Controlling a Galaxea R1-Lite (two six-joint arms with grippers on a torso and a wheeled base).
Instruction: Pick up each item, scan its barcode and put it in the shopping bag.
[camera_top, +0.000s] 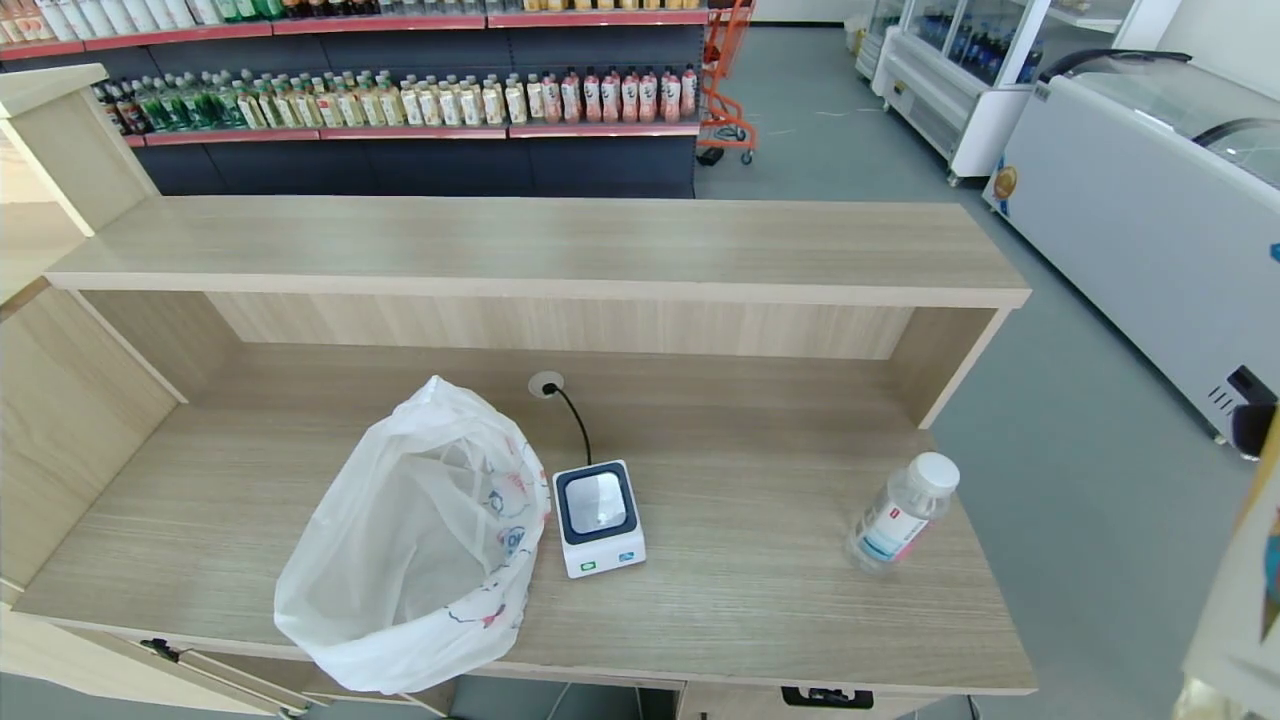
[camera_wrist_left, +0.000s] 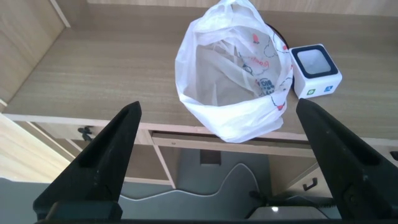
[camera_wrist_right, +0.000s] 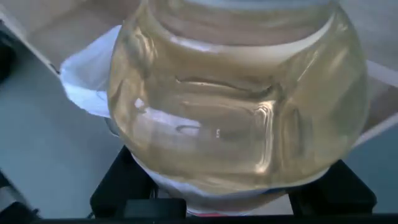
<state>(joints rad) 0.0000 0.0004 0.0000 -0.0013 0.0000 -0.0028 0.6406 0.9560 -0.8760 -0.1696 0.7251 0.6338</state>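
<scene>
Appears to pinch an amber bottle (camera_wrist_right: 236, 112) in the right pincer (camera_wrist_right: 227, 205), presumably bound for the scanner (camera_top: 597, 518) beside the open-mouthed bag (camera_top: 420, 540) on the counter (camera_top: 760, 560), with the left pincer (camera_wrist_left: 217, 109) spread empty near that bag and a water bottle (camera_top: 903, 512) standing rightward, awaiting pickup.

The left gripper (camera_wrist_left: 219, 107) has two chunky matte black wedge fingers (camera_wrist_left: 102, 158), lower left and lower right of frame; the right gripper (camera_wrist_right: 230, 202) looks plain black too.
</scene>
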